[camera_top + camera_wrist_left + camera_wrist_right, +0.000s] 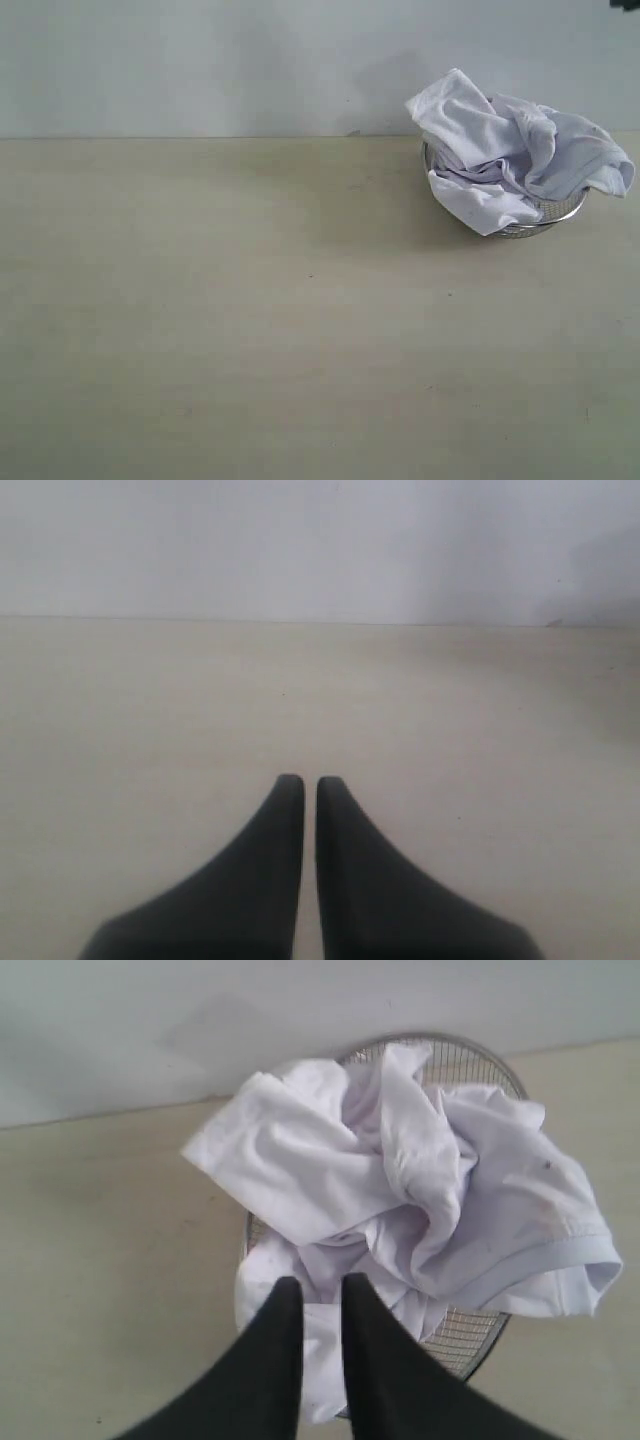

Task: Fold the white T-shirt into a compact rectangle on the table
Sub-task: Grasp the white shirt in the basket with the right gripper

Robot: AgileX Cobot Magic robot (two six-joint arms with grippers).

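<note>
Exterior view: white T-shirt (500,160) heaped in wire basket (560,212) on counter (250,320).
Left pincer (310,780): closed, empty.
Right pincer (320,1285): slightly parted above white T-shirt.

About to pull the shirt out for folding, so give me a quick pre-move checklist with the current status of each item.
1. white T-shirt spread on the table: not ok, it is crumpled in the mesh basket.
2. right tool over the shirt, jaws slightly apart: ok.
3. Fabric between its jaws: not yet.
4. left tool shut, holding nothing: ok.
5. Bare table beside the basket for spreading: ok.
</note>
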